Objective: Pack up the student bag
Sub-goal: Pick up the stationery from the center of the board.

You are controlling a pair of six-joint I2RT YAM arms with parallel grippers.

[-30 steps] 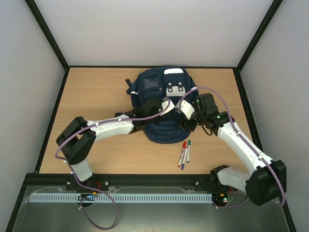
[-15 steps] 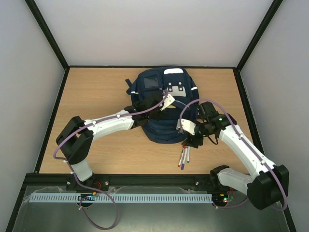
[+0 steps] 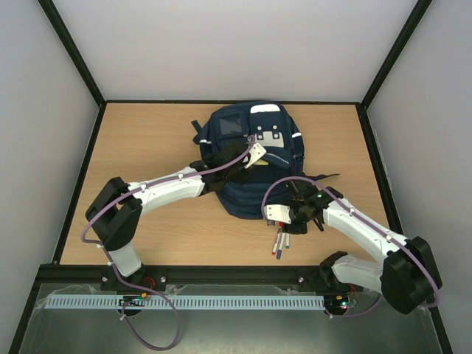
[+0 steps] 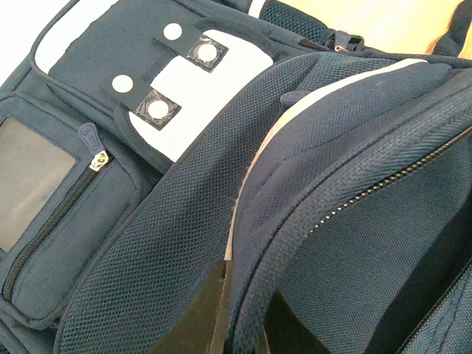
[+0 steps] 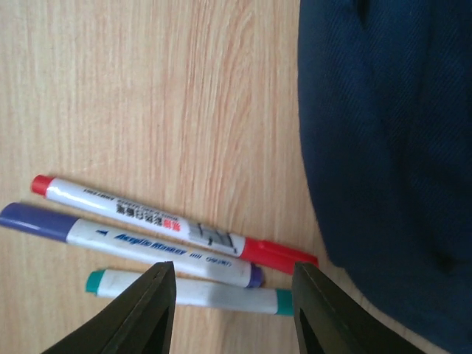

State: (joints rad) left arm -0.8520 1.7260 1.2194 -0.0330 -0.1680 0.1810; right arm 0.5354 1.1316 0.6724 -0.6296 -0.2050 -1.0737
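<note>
The student bag (image 3: 243, 198), navy with white stripes and a grey-white patch, lies flat at the middle back of the table. My left gripper (image 3: 254, 156) sits on top of it. In the left wrist view this gripper (image 4: 245, 318) is shut on a raised mesh seam of the bag (image 4: 169, 243), next to an open zip. My right gripper (image 3: 285, 220) hangs low at the bag's near right corner with its jaws open. In the right wrist view it (image 5: 232, 274) straddles the green marker (image 5: 214, 295), which lies beside a purple marker (image 5: 110, 237) and a red marker (image 5: 147, 212).
The three markers (image 3: 281, 242) lie close together on the wooden table (image 3: 147, 147), just in front of the bag. The bag's dark edge (image 5: 383, 147) is right beside the marker tips. Black frame rails border the table.
My right gripper has left the bag, swung toward the near edge and come down over the markers, its jaws narrowing. My left gripper has closed on the bag's seam and shifted slightly back.
</note>
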